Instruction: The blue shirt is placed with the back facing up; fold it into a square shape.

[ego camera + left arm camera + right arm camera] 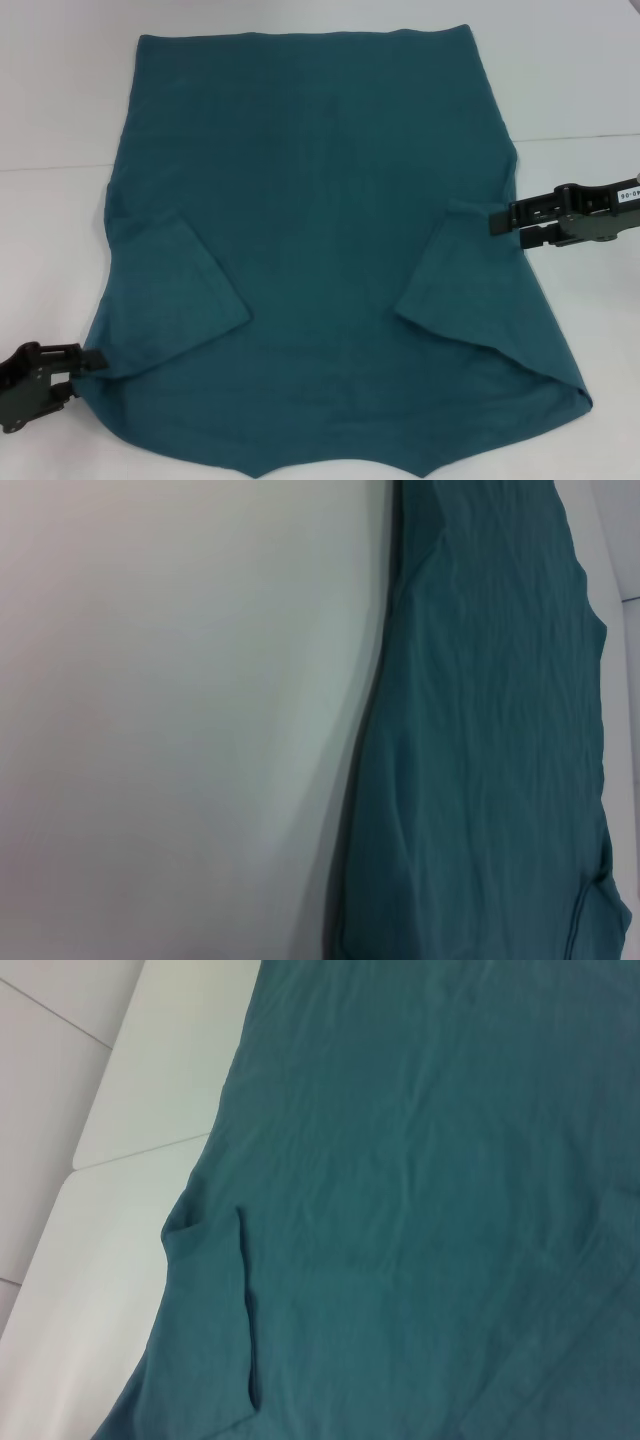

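Note:
The blue shirt [320,230] lies flat on the white table, plain side up, with both short sleeves folded inward onto the body. My left gripper [82,368] is at the near left, touching the shirt's edge beside the folded left sleeve [170,290]. My right gripper [500,220] is at the shirt's right edge, at the outer end of the folded right sleeve [470,280]. The left wrist view shows the shirt's edge [480,740] against bare table. The right wrist view shows the shirt [420,1190] with a small fold.
The white table [60,100] shows to the left and right of the shirt. A seam in the table top [580,137] runs across at the right. The shirt's near edge is in the head view, just above the bottom.

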Available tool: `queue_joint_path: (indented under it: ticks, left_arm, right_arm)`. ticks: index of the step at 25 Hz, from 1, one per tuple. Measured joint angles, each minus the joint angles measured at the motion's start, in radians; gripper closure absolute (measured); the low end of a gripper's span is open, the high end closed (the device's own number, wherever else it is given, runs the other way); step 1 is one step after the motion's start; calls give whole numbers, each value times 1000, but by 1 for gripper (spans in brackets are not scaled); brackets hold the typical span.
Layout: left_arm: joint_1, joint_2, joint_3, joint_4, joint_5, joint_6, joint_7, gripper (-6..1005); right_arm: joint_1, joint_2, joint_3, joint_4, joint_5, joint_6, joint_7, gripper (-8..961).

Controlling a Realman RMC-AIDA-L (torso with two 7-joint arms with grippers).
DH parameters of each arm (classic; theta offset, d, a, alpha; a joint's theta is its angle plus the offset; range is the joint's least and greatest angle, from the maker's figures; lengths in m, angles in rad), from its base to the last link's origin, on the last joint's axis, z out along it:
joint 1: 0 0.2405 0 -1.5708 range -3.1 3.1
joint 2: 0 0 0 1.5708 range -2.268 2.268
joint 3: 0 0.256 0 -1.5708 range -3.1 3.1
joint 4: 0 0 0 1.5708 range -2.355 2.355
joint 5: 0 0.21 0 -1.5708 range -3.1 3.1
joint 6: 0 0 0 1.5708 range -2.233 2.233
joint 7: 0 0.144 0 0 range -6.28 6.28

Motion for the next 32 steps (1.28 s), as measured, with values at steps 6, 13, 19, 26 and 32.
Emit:
queue_joint_path:
  ticks: [6,13,19,26,32]
  left_arm:
    - [3,2,0,0,9,-10,0,554]
    - [-3,4,0,1,2,28,25,838]
    - [-15,9,-1,-3,-57,95,87,973]
    - [-20,13,-2,-4,-75,96,85,973]
    - [-20,10,1,-23,-74,72,86,972]
  right_arm:
    - [-1,-2,5,0,0,-1,0,220]
    - [-2,-2,5,0,-4,-11,-17,220]
    - [-15,-14,6,0,-2,-37,-33,220]
    - [-51,-46,20,-1,-7,-158,-56,220]
    - [-121,-83,20,-25,-13,-262,-16,221]
